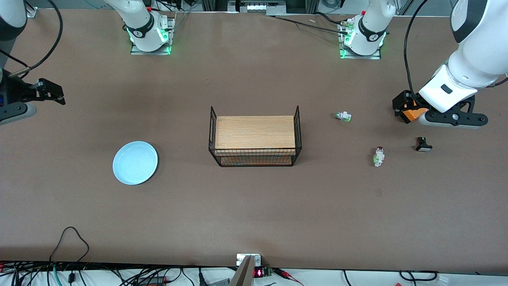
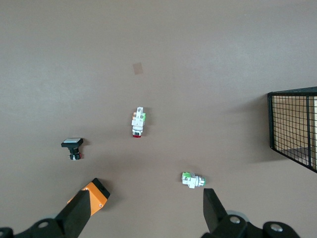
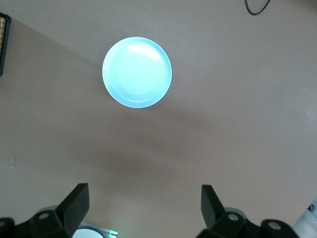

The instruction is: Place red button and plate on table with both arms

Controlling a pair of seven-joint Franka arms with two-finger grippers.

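The red button [image 1: 379,156] lies on its side on the brown table [image 1: 254,206], toward the left arm's end; it also shows in the left wrist view [image 2: 137,122]. The light blue plate [image 1: 135,163] rests flat toward the right arm's end, and it fills the middle of the right wrist view [image 3: 137,72]. My left gripper [image 1: 405,109] hangs open and empty over bare table near the buttons [image 2: 145,198]. That gripper has an orange part beside one of its fingers. My right gripper [image 1: 55,95] hangs open and empty over the table's right-arm end [image 3: 143,193], apart from the plate.
A wood-topped black wire rack [image 1: 255,137] stands mid-table. A white-green switch without a red cap [image 1: 343,116] and a black-based switch with a white cap [image 1: 423,144] lie near the red button. Cables run along the table's edge nearest the front camera.
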